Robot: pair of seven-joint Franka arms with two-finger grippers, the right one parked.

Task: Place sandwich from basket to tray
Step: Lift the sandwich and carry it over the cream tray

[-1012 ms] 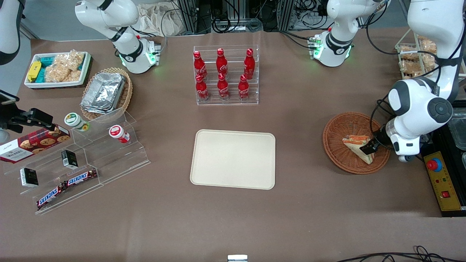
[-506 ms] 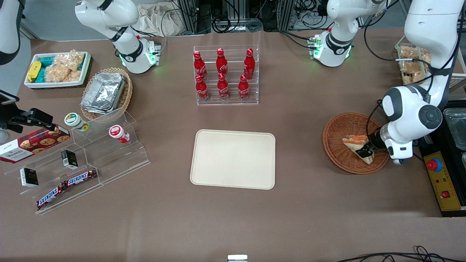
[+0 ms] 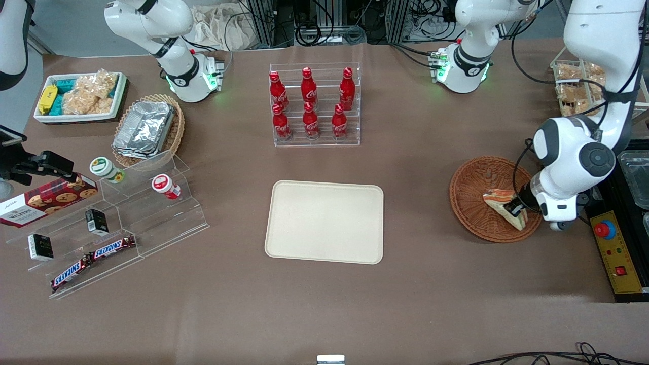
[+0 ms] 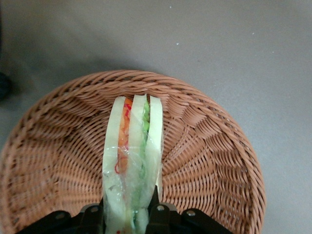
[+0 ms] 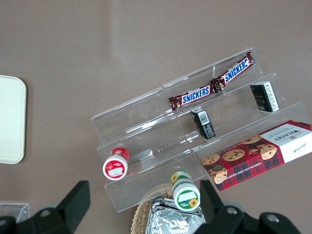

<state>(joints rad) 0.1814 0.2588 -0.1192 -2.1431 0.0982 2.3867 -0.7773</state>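
The sandwich (image 3: 499,200), a clear-wrapped white-bread wedge with orange and green layers, sits in the round reddish-brown wicker basket (image 3: 469,195) toward the working arm's end of the table. My left gripper (image 3: 514,208) is down in the basket, its black fingers closed on either side of the wedge's wide end. In the left wrist view the sandwich (image 4: 132,156) stands on edge between the fingers (image 4: 155,209), over the basket's woven floor (image 4: 204,161). The cream-beige tray (image 3: 324,220) lies flat at the table's middle, with nothing on it.
A clear rack of red cola bottles (image 3: 310,104) stands farther from the front camera than the tray. A clear stepped shelf (image 3: 116,223) with snack bars and jars, a tan basket of foil trays (image 3: 147,129) and a white snack bin (image 3: 81,96) lie toward the parked arm's end.
My left gripper has come lower into the basket and closed in on the sandwich's wide end. The sandwich has shifted slightly with it.
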